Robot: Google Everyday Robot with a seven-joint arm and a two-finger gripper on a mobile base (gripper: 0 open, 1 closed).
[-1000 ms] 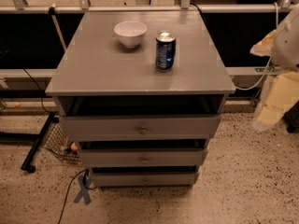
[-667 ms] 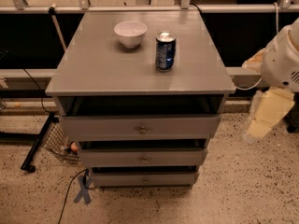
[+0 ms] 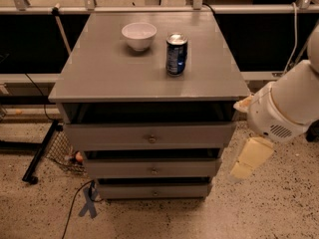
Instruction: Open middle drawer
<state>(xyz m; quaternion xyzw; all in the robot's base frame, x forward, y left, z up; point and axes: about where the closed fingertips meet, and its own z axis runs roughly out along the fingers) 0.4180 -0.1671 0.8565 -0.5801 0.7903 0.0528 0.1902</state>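
The grey cabinet (image 3: 149, 68) stands in the middle with three drawers. The middle drawer (image 3: 152, 169) is a shallow grey front with a small round knob (image 3: 154, 171) at its centre, between the taller top drawer (image 3: 149, 136) and the lowest drawer (image 3: 152, 190). It sits shut. My arm's white body (image 3: 284, 108) comes in from the right edge. My gripper (image 3: 249, 158), cream-coloured, hangs down just right of the cabinet, level with the middle drawer and apart from it.
A white bowl (image 3: 139, 35) and a blue soda can (image 3: 176, 54) stand on the cabinet top. A light grey rail and dark panels run behind. A cable and blue tape (image 3: 88, 203) lie on the speckled floor at the lower left.
My arm has moved left and down, bringing the gripper from beside the cabinet top to a spot low on the cabinet's right side. The drawers have not moved.
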